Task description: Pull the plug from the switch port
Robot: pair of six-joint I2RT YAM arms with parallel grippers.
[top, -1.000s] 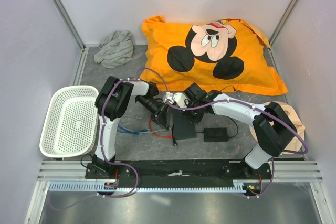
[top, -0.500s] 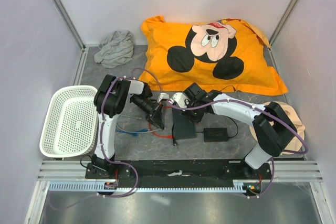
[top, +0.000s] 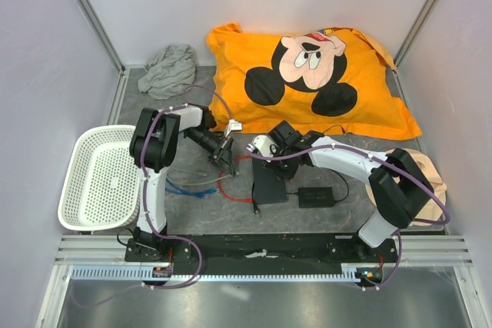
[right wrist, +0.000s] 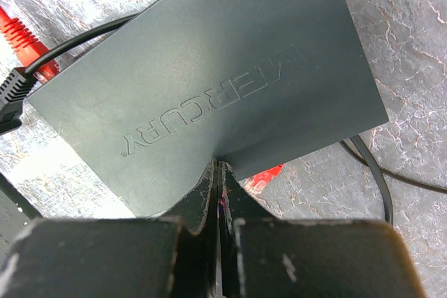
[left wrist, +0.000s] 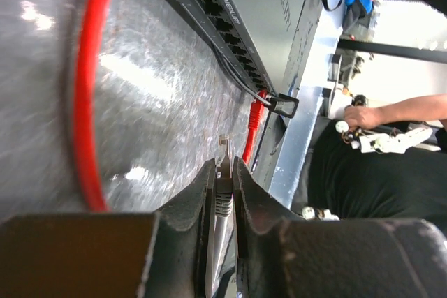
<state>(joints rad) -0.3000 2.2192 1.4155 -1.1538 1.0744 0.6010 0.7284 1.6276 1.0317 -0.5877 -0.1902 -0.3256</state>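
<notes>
Near the middle of the counter (top: pixel 200 213), your right hand (right wrist: pixel 218 172), closed on nothing, pressed down on the switch (right wrist: pixel 209 82), apparently to steady it. To its left, your left hand (left wrist: pixel 223 172) pinched the plug (left wrist: pixel 223 199), drawn clear of the ports (left wrist: pixel 234 40) it had met a second earlier.

Bright, even light, with white glare on the table (left wrist: pixel 133 78) beside the switch (left wrist: pixel 279 5) (near foreground blurred).
</notes>
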